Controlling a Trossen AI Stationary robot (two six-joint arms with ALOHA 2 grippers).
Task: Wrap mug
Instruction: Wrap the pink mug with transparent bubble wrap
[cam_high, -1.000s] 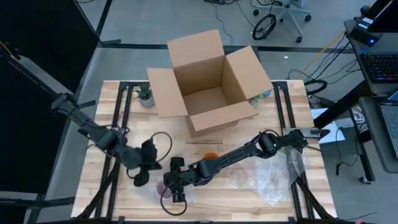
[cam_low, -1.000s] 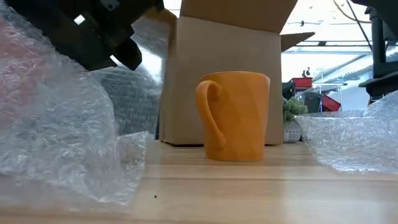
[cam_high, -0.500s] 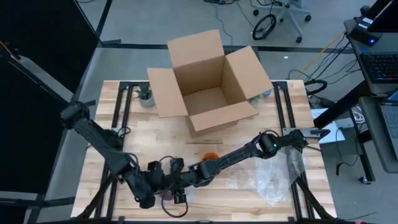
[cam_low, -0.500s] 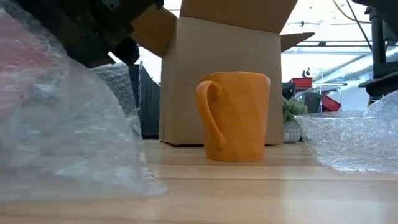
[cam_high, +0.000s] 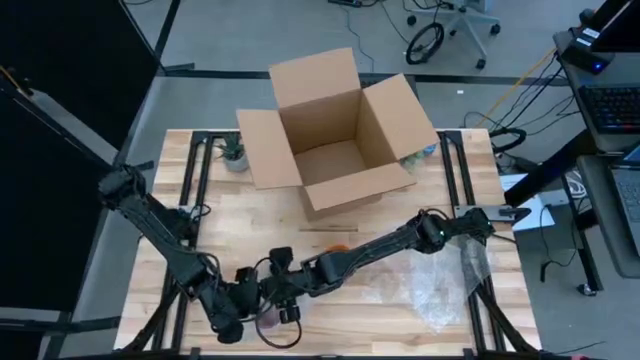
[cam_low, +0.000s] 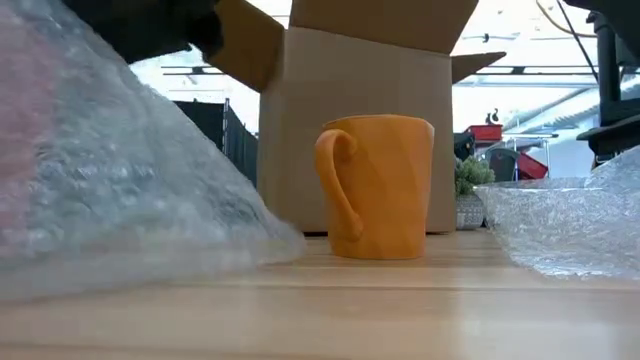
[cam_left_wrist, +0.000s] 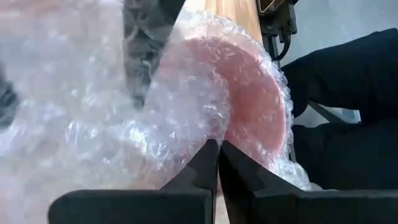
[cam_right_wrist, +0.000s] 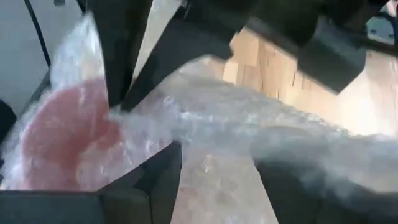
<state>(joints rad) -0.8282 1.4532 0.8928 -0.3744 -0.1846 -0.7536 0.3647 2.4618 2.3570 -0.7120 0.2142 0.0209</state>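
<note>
At lower left of the high view, the left gripper (cam_high: 243, 303) is closed on a bubble-wrap sheet (cam_left_wrist: 155, 118) covering a pink object (cam_left_wrist: 255, 99). Beside it, the right gripper (cam_high: 283, 300) is open at the same sheet. Right of them, the orange mug (cam_low: 378, 186) stands upright before the open cardboard box (cam_high: 335, 130).

Even, diffuse light fills the high view; the surface (cam_high: 400, 325) shows only faint shadows beneath the arms. In the low view, bright daylight from the room behind blows out the background, leaving the orange mug (cam_low: 378, 186) sharp but backlit, while the bubble wrap (cam_low: 110, 190) close to the lens is soft and smeared. Both wrist views are blurred, their wrap hazy with whitish glare.
</note>
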